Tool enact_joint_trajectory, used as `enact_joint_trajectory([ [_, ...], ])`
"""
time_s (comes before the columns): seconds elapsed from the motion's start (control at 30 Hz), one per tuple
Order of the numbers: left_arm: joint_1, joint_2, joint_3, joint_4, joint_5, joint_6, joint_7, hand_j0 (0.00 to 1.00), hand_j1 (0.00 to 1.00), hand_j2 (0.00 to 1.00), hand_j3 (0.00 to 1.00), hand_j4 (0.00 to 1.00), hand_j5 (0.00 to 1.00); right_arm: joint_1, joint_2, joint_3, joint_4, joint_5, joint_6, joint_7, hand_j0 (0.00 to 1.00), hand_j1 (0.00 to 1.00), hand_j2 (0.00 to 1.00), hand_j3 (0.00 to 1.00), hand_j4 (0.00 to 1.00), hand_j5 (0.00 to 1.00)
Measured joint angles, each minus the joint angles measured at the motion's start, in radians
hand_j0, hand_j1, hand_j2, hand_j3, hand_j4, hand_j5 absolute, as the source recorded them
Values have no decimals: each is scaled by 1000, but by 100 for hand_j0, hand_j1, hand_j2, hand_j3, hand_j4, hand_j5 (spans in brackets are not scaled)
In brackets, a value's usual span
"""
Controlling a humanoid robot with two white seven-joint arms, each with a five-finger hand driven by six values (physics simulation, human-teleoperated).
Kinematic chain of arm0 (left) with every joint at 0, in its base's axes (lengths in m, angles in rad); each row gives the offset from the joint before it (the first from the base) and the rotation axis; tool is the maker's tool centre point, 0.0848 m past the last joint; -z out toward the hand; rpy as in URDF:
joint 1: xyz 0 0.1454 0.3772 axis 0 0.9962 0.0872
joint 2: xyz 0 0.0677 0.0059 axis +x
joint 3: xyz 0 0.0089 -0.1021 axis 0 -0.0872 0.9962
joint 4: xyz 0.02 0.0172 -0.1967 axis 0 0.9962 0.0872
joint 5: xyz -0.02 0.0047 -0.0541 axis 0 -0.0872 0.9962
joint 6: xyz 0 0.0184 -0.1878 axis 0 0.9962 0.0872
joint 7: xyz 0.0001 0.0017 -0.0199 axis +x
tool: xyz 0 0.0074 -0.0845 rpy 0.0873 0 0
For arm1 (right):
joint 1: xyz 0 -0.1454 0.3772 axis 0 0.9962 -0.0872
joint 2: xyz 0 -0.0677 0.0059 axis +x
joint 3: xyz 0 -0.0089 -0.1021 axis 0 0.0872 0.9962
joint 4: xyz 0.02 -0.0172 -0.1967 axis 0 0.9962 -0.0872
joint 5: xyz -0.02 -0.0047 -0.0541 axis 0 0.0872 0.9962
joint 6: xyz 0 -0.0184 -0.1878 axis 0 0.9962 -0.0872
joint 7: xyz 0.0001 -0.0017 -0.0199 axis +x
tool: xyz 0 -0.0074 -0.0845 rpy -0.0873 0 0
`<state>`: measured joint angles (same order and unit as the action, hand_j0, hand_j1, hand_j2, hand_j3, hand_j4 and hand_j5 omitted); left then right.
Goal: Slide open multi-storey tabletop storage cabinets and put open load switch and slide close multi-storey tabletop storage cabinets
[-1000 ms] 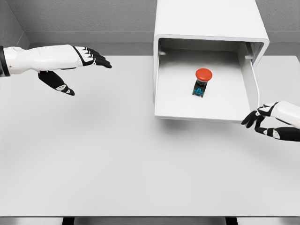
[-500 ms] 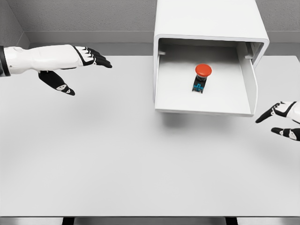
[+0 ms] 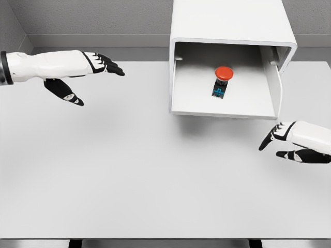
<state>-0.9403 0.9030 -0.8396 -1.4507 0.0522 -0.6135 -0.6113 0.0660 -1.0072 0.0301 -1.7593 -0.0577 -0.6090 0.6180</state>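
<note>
Both hands empty, fingers spread; switch [image 3: 223, 79] in drawer [image 3: 223, 108] beyond right hand [image 3: 289, 141].

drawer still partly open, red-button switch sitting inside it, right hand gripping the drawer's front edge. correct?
Not quite. The head view shows the right hand open and off the drawer, hovering over the table just below its front right corner. The rest holds: the drawer is partly open with the red-button switch inside.

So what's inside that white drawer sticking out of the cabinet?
The drawer holds one switch with a round red button on top and a dark body. The drawer's back part sits under the cabinet, so anything there is hidden.
</note>
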Motion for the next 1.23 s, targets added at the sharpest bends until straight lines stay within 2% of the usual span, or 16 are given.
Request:
enact_joint_trajectory([
  [0.07,0,-2,-2,7,-1,0,0,100,100,100,100,100,100,-64,-4,47,-1,1,-1,-3,60,60,60,60,60,60],
  [0.2,0,-8,-5,12,-1,0,0,100,100,100,100,100,100,-86,-7,109,-1,11,-4,-6,60,60,60,60,60,60],
  [0.3,-5,-9,-16,13,-1,0,0,100,100,100,100,100,100,-262,-1,204,-1,24,-2,-7,60,60,60,60,60,60],
  [0.4,-5,-9,-21,13,-2,0,0,100,100,100,100,100,100,-339,21,285,-1,48,-4,-7,61,61,61,61,61,61],
  [0.47,-5,-9,-24,13,-2,0,0,100,100,100,100,100,100,-428,41,338,0,58,-3,-7,62,62,62,62,62,62],
  [0.6,-3,-14,-26,14,-2,0,0,100,100,100,100,100,100,-497,87,418,19,88,-4,-7,66,66,66,66,66,66],
  [0.73,-3,-20,-28,14,-6,0,0,100,100,100,100,100,100,-581,118,473,83,99,-4,-7,67,67,67,67,67,67],
  [0.8,-3,-21,-28,13,-9,0,0,100,100,100,100,100,100,-598,135,497,113,102,-4,-7,67,67,67,67,67,67],
  [0.83,-3,-21,-28,13,-13,0,0,100,100,100,100,100,100,-600,140,509,121,105,-4,-7,71,71,71,71,71,71],
  [0.87,-3,-21,-28,13,-17,0,0,100,100,100,100,100,100,-594,143,520,123,108,-5,-7,100,100,100,100,100,100],
  [1.03,-5,-21,-30,13,-24,0,0,100,100,100,100,100,100,-543,132,549,30,119,-5,-7,100,100,100,100,100,100],
  [1.23,-2,-20,-36,12,-25,0,0,100,100,100,100,100,100,-543,127,557,4,121,-5,-7,100,100,100,100,100,100],
])
